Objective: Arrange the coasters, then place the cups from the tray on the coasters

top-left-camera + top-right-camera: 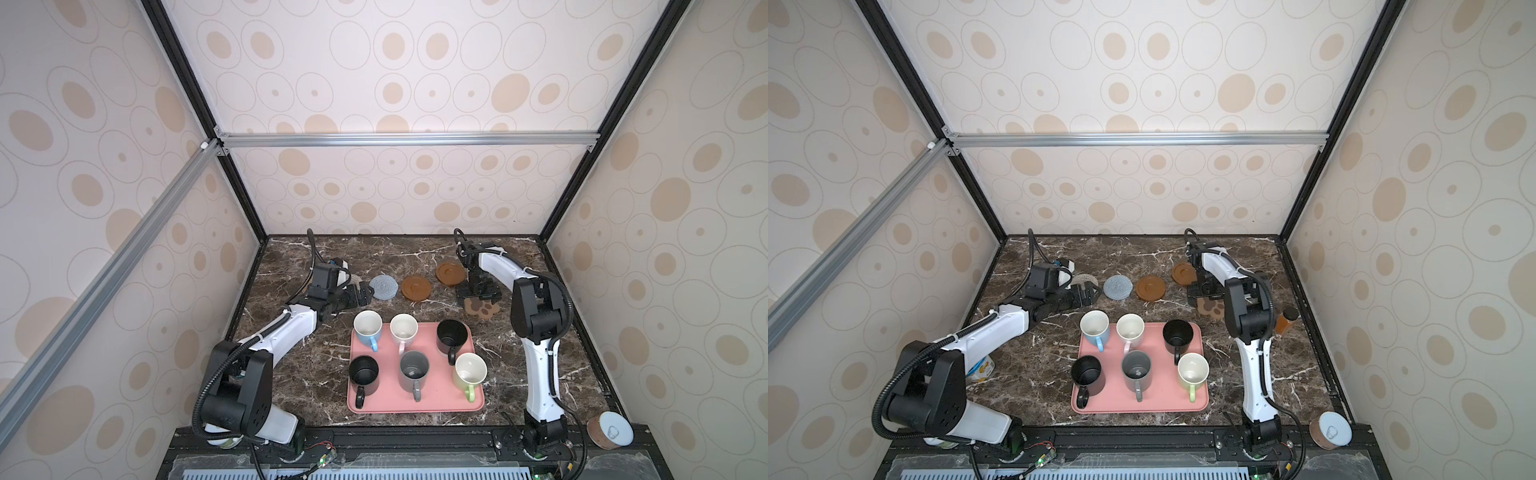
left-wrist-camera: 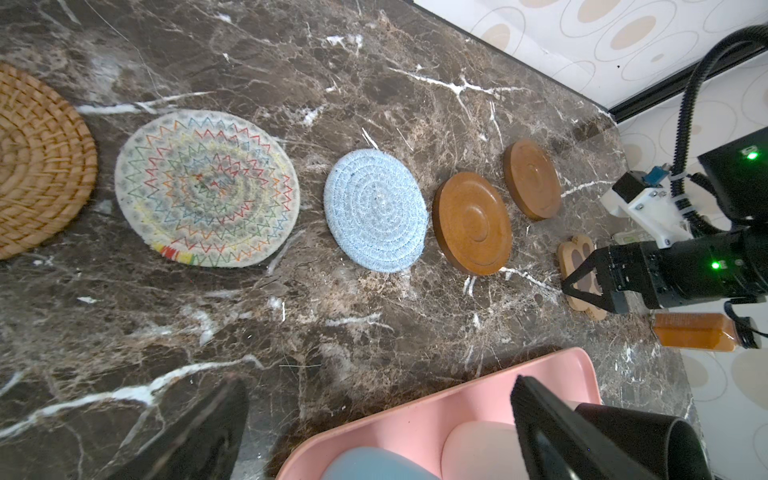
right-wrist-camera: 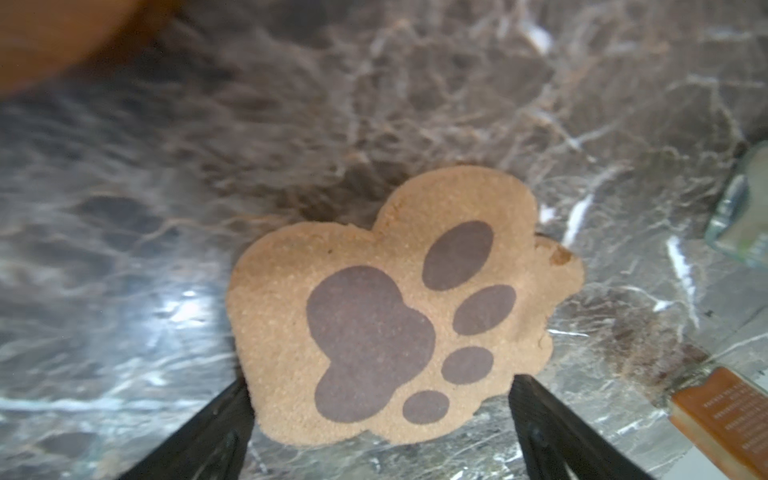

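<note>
Hovering spread over the paw coaster [image 3: 374,316], the right jaws grip nothing; the left jaws, also spread and empty, hang by the pale blue coaster [image 2: 206,189]. Five more coasters [image 2: 376,210] share the row across the far table [image 1: 320,382]; six cups [image 1: 413,370] wait on the tray [image 1: 440,382]. Arranging looks nearly finished: next, probably, straightening the paw, then lifting a cup.

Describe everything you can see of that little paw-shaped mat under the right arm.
The paw-shaped coaster is a thin, flat tan piece with a grainy, cork-like surface and a dark brown paw print: one big pad, four toes. It lies flat on the marble table, apart from the nearest wooden disc. The open right gripper hangs over it, one finger at each side; whether they touch it cannot be told.
</note>
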`<state>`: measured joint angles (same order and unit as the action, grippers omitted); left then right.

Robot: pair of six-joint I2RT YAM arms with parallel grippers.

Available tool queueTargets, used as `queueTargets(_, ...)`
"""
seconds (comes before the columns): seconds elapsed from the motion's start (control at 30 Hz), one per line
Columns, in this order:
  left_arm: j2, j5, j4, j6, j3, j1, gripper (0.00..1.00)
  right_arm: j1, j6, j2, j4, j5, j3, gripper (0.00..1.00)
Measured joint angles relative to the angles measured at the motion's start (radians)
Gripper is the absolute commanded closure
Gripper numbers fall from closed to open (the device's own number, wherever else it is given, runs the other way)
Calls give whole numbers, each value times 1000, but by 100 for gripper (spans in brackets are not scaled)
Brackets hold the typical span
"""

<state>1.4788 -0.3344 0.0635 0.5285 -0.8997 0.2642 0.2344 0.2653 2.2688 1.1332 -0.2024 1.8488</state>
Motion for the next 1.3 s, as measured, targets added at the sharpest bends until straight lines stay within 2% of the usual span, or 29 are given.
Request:
queueTargets(0.13,0,0,0,0,0,0,0,-7,-3,-5,-2,23,-1,1)
queueTargets(0.3,0,0,0,0,0,0,0,-6,-5,-18,-37,122,26,1)
queueTargets(0.57,-8,0,-1,0,11,0,0,-6,15,0,-165,301,240,1)
queueTargets(0.77,-22,0,-1,0,15,0,0,-6,57,122,-245,420,392,1)
queueTargets(0.97,-23,0,0,0,15,0,0,-13,101,233,-287,508,400,1)
queueTargets(1.17,-23,0,2,0,15,0,0,-18,109,236,-286,564,405,1)
queueTargets(1.3,-23,0,2,0,15,0,0,-20,95,214,-308,583,354,1)
